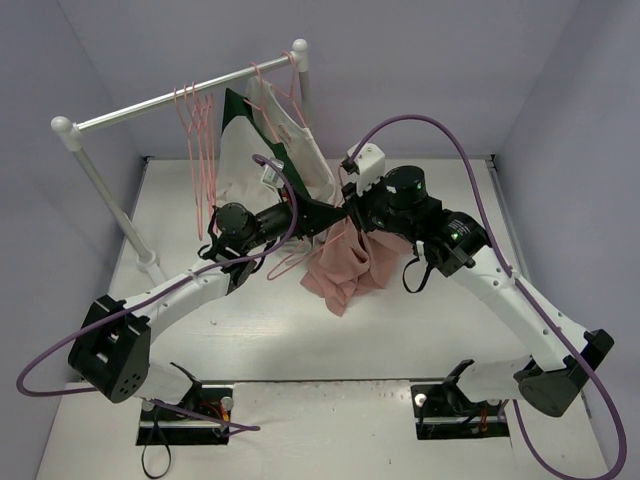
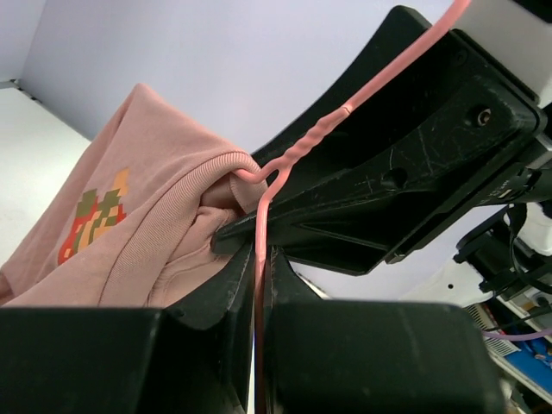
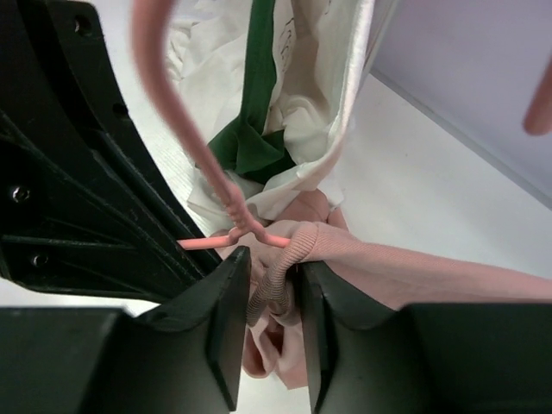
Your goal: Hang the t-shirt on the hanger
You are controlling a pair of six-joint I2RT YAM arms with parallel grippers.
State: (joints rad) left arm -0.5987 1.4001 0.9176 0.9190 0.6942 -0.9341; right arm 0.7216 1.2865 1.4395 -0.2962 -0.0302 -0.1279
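The pink t-shirt [image 1: 345, 265], with a pixel print [image 2: 93, 216], hangs bunched at the table's middle. My left gripper [image 1: 318, 213] is shut on the thin pink wire hanger [image 2: 259, 250] just below its twisted neck; the wire runs up between the fingers [image 2: 226, 285]. The hanger's arm goes into the ribbed collar [image 2: 216, 168]. My right gripper [image 1: 352, 212] faces the left one closely and is slightly open around that ribbed collar [image 3: 278, 280] right beside the hanger's neck [image 3: 235, 216]. The hanger's hook [image 3: 164, 69] curves up above it. The rest of the hanger is in the open beside the cloth.
A white-and-metal rack pole [image 1: 150, 105] spans the back left, with several spare pink hangers [image 1: 195, 130] and a white-and-green garment [image 1: 270, 130] hanging on it, close behind both grippers. The garment also shows in the right wrist view [image 3: 285, 95]. Walls enclose the table.
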